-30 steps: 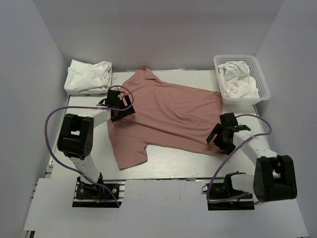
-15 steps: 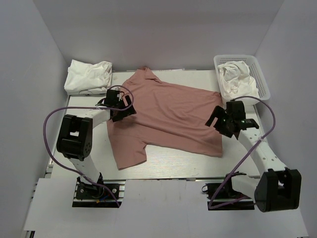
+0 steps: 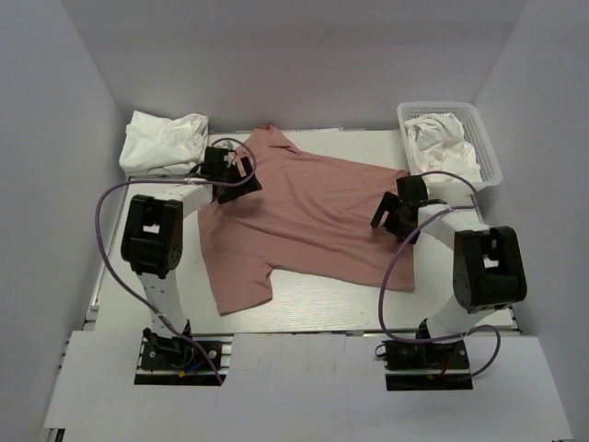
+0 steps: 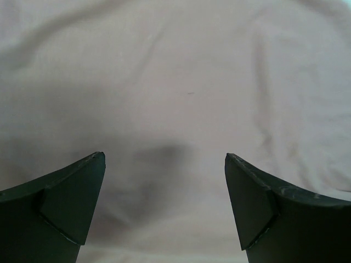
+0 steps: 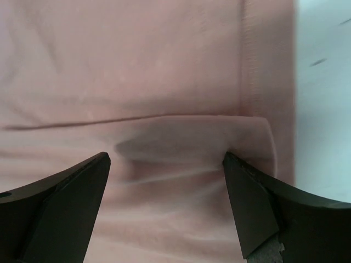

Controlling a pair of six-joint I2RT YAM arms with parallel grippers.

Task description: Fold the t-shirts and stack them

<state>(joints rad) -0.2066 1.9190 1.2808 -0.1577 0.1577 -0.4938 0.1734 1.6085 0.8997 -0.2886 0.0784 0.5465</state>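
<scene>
The dusty-pink t-shirt lies spread flat across the middle of the table; no print shows. My left gripper is open just above its back-left shoulder area; in the left wrist view only pink cloth lies between the spread fingers. My right gripper is open over the shirt's right hem; the right wrist view shows a fold and the hem between and beyond its fingers. White t-shirts lie in a crumpled pile at the back left and in a basket.
A white plastic basket stands at the back right, close to my right arm. Grey walls enclose the table on three sides. Bare white table shows just right of the hem. Purple cables loop beside both arms.
My right gripper has moved from the shirt's front-right corner back along the right hem. My left gripper has moved back toward the shoulder. The shirt has not visibly shifted.
</scene>
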